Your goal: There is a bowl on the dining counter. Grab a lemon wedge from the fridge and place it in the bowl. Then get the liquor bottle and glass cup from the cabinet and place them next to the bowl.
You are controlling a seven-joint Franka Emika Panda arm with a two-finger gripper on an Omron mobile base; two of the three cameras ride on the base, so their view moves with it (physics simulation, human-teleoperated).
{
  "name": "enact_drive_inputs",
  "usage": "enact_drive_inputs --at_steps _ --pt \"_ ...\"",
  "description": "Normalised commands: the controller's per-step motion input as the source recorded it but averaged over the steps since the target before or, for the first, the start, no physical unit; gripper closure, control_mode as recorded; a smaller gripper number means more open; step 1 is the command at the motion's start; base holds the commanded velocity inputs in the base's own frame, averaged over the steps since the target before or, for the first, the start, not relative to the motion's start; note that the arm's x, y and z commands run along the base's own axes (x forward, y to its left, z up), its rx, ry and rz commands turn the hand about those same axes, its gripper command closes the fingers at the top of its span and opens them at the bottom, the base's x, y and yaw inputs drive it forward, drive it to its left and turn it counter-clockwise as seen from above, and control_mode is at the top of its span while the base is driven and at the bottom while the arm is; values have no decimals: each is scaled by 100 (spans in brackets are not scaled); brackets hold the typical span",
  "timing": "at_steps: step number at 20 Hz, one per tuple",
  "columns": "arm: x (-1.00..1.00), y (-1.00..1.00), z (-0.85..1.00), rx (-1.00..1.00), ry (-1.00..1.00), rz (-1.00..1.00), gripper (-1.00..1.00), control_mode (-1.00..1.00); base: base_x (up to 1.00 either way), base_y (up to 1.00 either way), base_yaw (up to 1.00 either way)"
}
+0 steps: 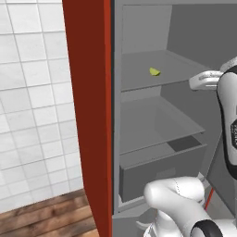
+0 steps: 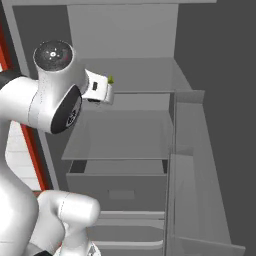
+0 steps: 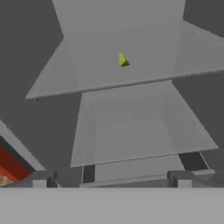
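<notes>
The fridge (image 1: 185, 28) stands open, its grey shelves bare except for the lemon wedge (image 1: 154, 71), a small yellow-green pointed piece on the upper shelf (image 3: 131, 74). From the hand, the lemon wedge (image 3: 123, 59) lies ahead, well beyond the fingertips. In the right base view a bit of the lemon wedge (image 2: 110, 79) peeks over the hand. My gripper (image 3: 113, 181) is open with nothing between its fingers, and it hovers in front of the shelves at about upper-shelf height. From the left base camera the gripper (image 1: 194, 82) is to the right of the wedge, clear of it.
A red panel (image 1: 88, 92) frames the fridge's left side, with white wall tiles (image 1: 32, 92) beyond it. The open door (image 2: 192, 165) with its bins stands at the right. A lower shelf (image 3: 131, 140) and a drawer (image 1: 157, 178) sit beneath the wedge's shelf.
</notes>
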Motion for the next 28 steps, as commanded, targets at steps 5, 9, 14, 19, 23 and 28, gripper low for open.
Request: enact_drive_inputs --at_steps 5,9,14,19,23,28 --pt "23 19 43 -20 -20 4 -100 -100 0 0 0" --pt "70 19 37 -12 1 1 -100 -100 0 0 0" --pt "95 12 18 -3 19 0 -100 -100 0 0 0" --pt "83 0 0 0 19 1 -100 -100 0 0 0" --pt "65 0 -20 0 2 1 -100 -100 0 0 0" --pt "49 0 -34 0 -2 1 -100 -100 0 0 0"
